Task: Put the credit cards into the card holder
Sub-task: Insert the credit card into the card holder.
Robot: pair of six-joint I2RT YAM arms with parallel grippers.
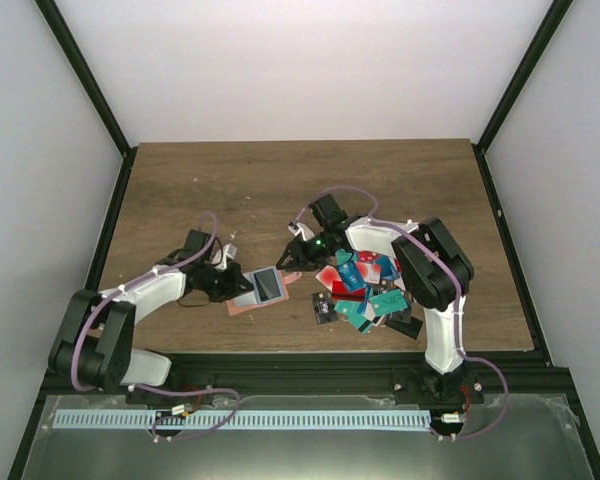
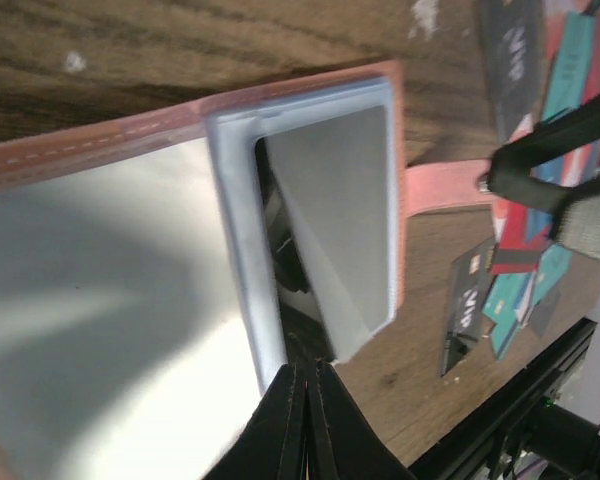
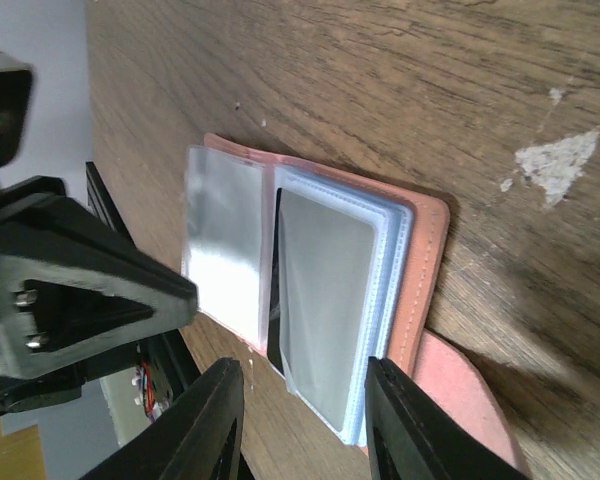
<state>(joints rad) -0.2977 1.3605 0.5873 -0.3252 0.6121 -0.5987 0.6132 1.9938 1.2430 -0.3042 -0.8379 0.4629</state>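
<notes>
Nearest the lens, the left gripper is seen closed tight near the edge of a clear leaf of the holder. The leaf is not pinched; the jaws are clear of its free edge. The holder is laid open on the table, in front of the left arm. At its 2 o'clock the right gripper is poised just above it, jaws partly apart, with nothing between them. At the holder's 3 o'clock the cards are heaped, near it but apart from it. A dark shape is seen behind one pocket; whether it is a card cannot be told. No other card is seen filed, so the task is judged barely begun: the heap is yet to be picked through and slid in, card by card.
</notes>
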